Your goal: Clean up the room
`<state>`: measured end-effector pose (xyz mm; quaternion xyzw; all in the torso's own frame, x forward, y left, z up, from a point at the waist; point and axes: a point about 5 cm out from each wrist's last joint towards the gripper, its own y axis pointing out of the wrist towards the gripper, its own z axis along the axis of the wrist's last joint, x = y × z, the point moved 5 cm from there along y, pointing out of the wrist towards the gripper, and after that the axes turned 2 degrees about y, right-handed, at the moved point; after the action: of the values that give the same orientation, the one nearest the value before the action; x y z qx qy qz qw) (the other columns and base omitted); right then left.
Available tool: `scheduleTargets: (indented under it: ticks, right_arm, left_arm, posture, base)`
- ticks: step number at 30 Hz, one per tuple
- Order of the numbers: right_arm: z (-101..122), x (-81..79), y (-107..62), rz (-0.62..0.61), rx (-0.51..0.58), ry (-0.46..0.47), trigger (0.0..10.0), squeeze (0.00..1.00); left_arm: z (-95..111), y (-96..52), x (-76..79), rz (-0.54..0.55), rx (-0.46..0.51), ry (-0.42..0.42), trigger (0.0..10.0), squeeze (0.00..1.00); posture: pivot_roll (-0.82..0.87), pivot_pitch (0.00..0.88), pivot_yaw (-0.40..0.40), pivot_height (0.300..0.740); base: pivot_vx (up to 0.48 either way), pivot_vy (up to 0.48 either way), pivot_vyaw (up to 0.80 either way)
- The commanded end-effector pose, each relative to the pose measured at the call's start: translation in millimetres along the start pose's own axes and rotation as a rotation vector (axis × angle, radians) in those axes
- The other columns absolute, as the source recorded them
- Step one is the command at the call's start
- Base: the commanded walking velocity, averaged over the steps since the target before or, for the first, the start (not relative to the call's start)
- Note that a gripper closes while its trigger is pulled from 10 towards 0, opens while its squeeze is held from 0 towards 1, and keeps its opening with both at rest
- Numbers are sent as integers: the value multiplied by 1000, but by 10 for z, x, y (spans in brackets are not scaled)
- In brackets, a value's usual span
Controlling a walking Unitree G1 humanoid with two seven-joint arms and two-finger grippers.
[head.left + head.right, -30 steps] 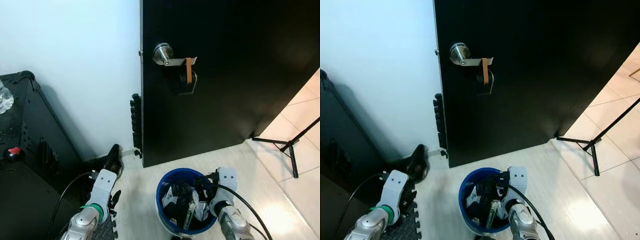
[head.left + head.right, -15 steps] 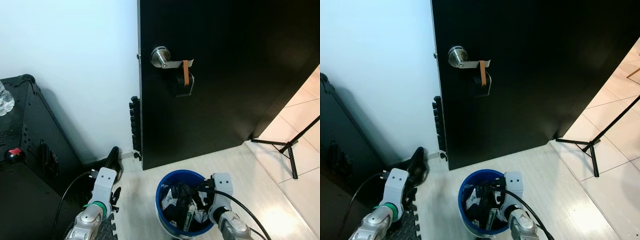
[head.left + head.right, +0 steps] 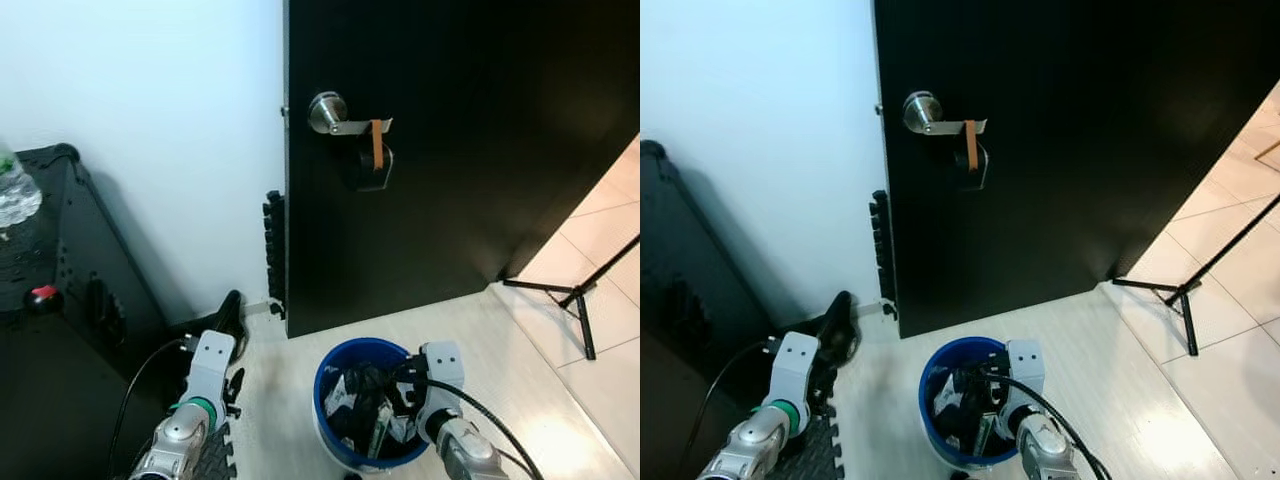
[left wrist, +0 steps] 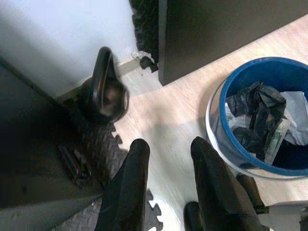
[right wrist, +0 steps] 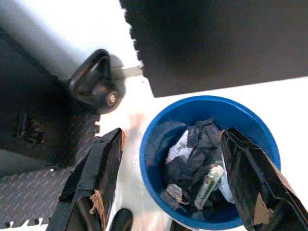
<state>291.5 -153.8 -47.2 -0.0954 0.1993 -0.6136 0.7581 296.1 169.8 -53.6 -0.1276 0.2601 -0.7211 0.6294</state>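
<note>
Right wrist view looks straight down into the blue bin (image 5: 210, 161), which stands on the pale floor (image 3: 520, 330) just in front of the black door (image 3: 480, 150). It holds crumpled black plastic (image 5: 202, 144), white paper scraps and a small tube. The right claw (image 5: 175, 185) hangs above the bin with its fingers (image 5: 260, 183) spread wide, holding nothing. The left claw (image 4: 166, 180) is over the floor beside the bin, near the foam mat (image 4: 91, 144); its fingers are parted and empty too.

Judging by its look, the bin is thin plastic and light with this soft, loose fill, so it should lift easily but may flex or tip if squeezed at the wall. The rim is likely the firmest place to pinch. A kettlebell (image 4: 102, 89) by the wall would be heavy; its handle is the only sensible hold.
</note>
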Motion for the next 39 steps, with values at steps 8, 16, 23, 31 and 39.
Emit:
scheduleTargets:
  ticks: [8, 16, 23, 31, 39]
  right_arm:
    - [18, 0, -8, 13, 12, 4, 10000, 0]
    - [10, -8, -8, 18, 7, 2, 10000, 0]
    - [5, -16, -3, 21, 1, -2, 10000, 0]
    - [-3, -26, 1, 23, -5, -5, 10000, 0]
    - [-16, -48, 10, 34, -21, -37, 10000, 0]
  left_arm:
    - [-48, -2, 33, -3, -7, -12, 10000, 0]
    - [-47, 1, 30, -3, -5, -11, 10000, 0]
    - [-44, 6, 26, -3, -4, -8, 10000, 0]
    - [-41, 9, 23, -3, -3, -4, 10000, 0]
    - [-50, 15, 28, -7, -13, 7, 10000, 0]
  posture:
    - [37, 0, 11, 740]
    - [36, 0, 12, 740]
    - [36, 0, 13, 740]
    - [36, 0, 15, 740]
    - [36, 0, 16, 740]
  base:
    - [-332, 0, 0]
    - [-330, 0, 0]
    - [-328, 0, 0]
    - [-322, 0, 0]
    - [-148, 0, 377]
